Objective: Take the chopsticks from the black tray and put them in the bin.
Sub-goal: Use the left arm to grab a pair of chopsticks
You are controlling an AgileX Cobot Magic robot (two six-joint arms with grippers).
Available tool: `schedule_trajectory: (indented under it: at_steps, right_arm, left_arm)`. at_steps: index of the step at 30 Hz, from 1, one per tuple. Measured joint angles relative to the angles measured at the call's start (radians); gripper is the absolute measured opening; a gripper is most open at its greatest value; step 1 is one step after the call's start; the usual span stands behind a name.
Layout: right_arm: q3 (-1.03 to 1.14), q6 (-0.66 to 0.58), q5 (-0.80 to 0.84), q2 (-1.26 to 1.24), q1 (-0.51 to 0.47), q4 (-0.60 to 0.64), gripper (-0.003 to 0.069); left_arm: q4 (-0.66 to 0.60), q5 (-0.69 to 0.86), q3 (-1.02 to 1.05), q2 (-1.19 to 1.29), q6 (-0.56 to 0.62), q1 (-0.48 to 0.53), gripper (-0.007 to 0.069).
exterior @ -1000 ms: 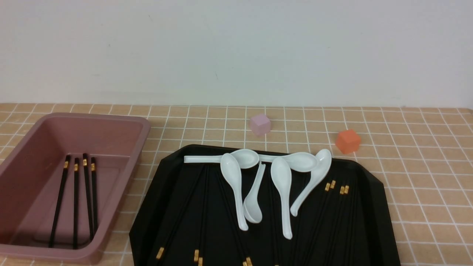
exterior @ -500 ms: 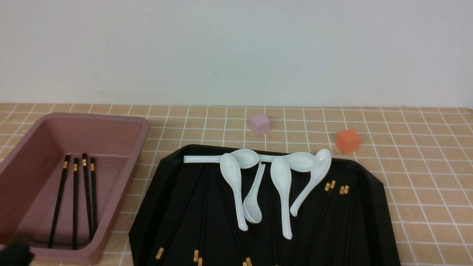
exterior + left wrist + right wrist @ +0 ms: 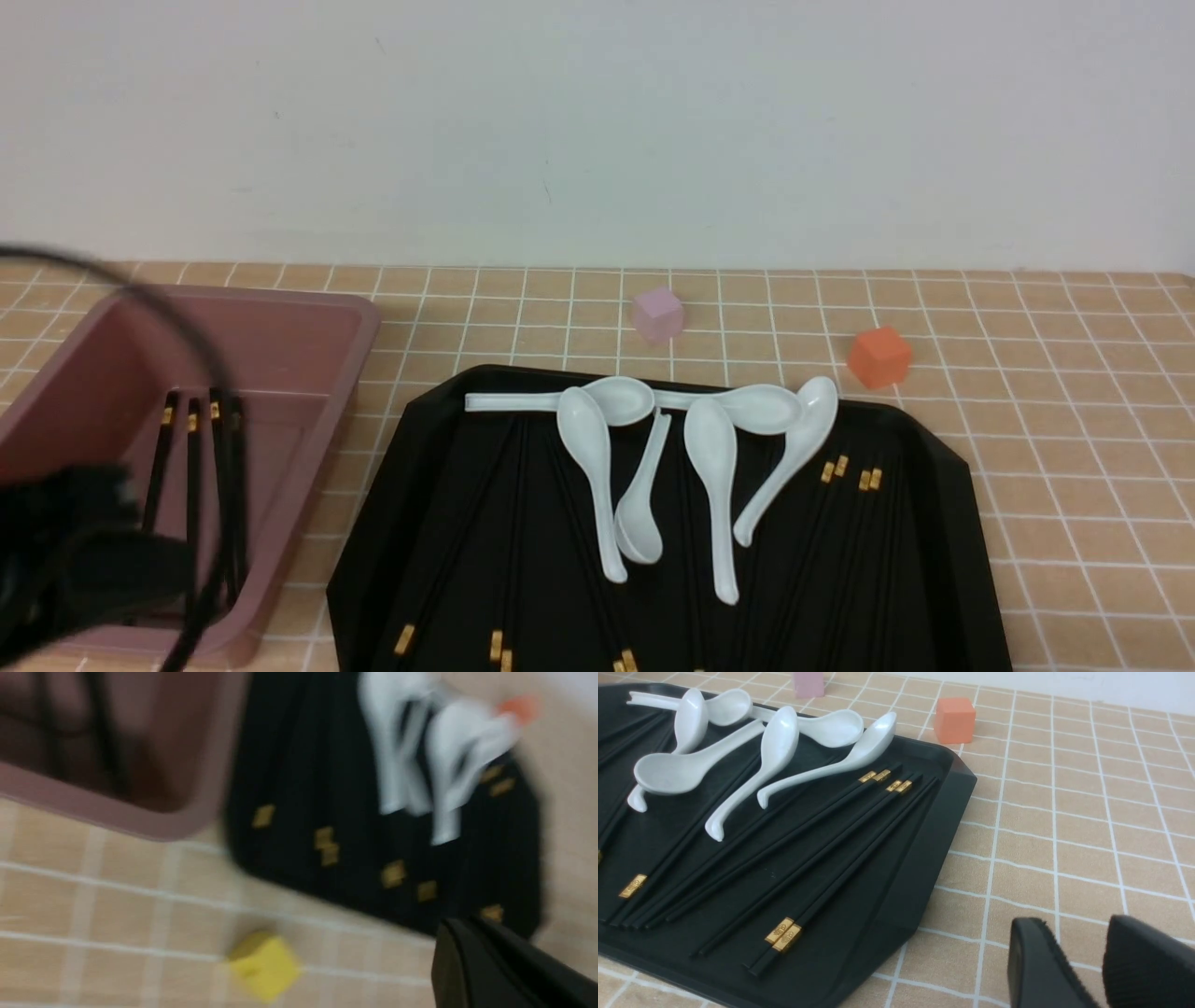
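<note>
The left jaws are pressed together with nothing between them. In the front view their arm [image 3: 65, 560] is only a dark blur under a looping cable [image 3: 182, 322]. Just beyond them sits the pink bin [image 3: 313, 317], where four chopsticks [image 3: 191, 485] lie side by side on the floor, gold bands at the far end. A yellow cube [image 3: 265, 965] rests on the tiled surface [image 3: 93, 914] near these jaws but apart from them. To their right, close beside the bin, lies the black tray [image 3: 943, 523]. It carries many more chopsticks, some of them under six white spoons [image 3: 714, 467] heaped at its far side. Past the tray's far edge stand a pale pink cube [image 3: 657, 314] and an orange cube [image 3: 878, 356]. The right jaws stand slightly apart and empty above bare surface, just off the tray's right-hand edge. The nearest pair of sticks [image 3: 784, 935] points its gold ends toward the tray's near edge.
</note>
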Motion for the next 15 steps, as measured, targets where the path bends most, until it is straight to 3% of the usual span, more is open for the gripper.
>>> schedule_trajectory:
  at_steps: [3, 7, 10, 12, 15]
  right_arm:
    - [0.0, 0.0, 0.0, 0.0, 0.0, 0.0, 0.024]
    - [0.0, 0.0, 0.0, 0.0, 0.0, 0.0, 0.024]
    - [0.0, 0.0, 0.0, 0.0, 0.0, 0.0, 0.024]
    - [0.0, 0.0, 0.0, 0.0, 0.0, 0.0, 0.024]
    - [0.0, 0.0, 0.0, 0.0, 0.0, 0.0, 0.024]
  left_arm:
    - [0.043, 0.097, -0.12, 0.176, 0.035, 0.0, -0.0013]
    - [0.004, 0.15, -0.182, 0.322, 0.086, -0.051, -0.0013]
    - [0.006, 0.139, -0.186, 0.382, 0.082, -0.135, -0.0013]
    - [0.052, 0.08, -0.186, 0.446, 0.015, -0.266, -0.0013]
    - [0.142, 0.008, -0.186, 0.509, -0.06, -0.356, -0.0013]
